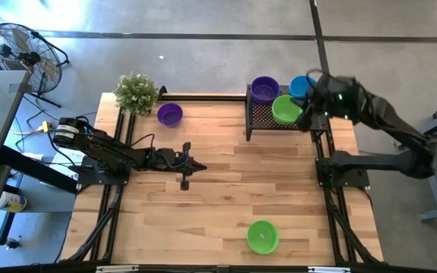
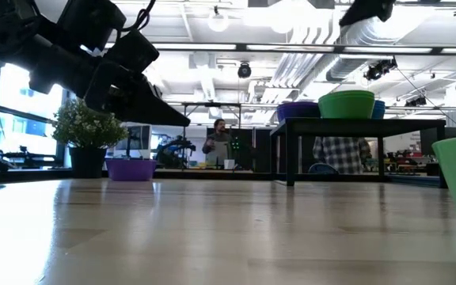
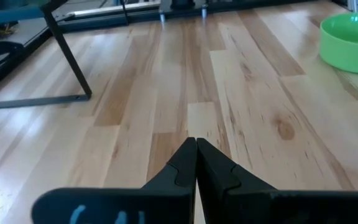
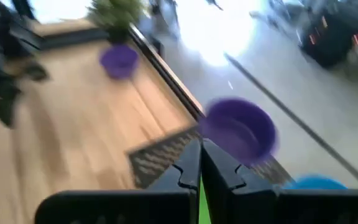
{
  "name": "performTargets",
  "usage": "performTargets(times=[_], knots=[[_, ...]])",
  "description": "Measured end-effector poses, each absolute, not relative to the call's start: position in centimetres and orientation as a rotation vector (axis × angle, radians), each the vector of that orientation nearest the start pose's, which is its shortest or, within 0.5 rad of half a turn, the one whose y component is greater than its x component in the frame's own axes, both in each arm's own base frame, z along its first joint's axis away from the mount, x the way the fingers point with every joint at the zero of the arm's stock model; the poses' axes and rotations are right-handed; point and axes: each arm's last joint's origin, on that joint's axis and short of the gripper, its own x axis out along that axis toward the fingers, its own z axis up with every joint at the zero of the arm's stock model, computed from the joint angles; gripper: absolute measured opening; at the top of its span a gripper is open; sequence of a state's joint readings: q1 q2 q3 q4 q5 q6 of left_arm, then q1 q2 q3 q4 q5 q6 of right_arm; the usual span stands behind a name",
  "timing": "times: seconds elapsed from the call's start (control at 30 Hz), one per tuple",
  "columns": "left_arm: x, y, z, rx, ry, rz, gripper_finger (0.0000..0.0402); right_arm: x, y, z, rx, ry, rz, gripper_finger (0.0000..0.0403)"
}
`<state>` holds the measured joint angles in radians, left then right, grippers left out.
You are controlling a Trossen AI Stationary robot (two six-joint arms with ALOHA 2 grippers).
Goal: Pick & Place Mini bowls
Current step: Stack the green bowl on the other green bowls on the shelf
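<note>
right gripper (image 1: 307, 114) fingers together, empty, beside tray (image 1: 258, 121) at 1 o'clock | green bowl (image 1: 262, 236) at 6 o'clock | left gripper (image 1: 185, 179) pinched closed, centre | spread fingers before descending on rim

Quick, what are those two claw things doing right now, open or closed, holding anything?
Left gripper: closed, empty, above the bare wooden table.
Right gripper: closed, over the black mesh tray; it is empty.
</note>
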<state>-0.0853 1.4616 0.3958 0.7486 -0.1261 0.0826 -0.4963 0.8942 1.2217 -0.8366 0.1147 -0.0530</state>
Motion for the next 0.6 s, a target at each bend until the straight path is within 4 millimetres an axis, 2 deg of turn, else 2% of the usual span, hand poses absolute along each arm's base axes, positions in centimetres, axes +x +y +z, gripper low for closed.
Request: performTargets(times=[0.1, 0.27, 0.4, 0.6], knots=[[25.0, -1.8, 15.0, 0.124, 0.279, 0.027, 0.0, 13.9, -5.8, 38.3, 0.011, 0.433, -0.483, 0.0001], [23.6, -1.6, 14.3, 0.123, 0.218, 0.039, 0.0, 15.7, -3.7, 34.4, -0.025, 0.323, -0.316, 0.0001], [22.6, -1.5, 14.6, 0.12, 0.173, 0.052, 0.0, 17.0, -1.9, 31.4, -0.052, 0.333, -0.24, 0.0001], [20.9, -1.4, 15.0, 0.116, 0.139, 0.057, 0.0, 18.1, 1.5, 29.3, -0.086, 0.381, -0.217, 0.0001]])
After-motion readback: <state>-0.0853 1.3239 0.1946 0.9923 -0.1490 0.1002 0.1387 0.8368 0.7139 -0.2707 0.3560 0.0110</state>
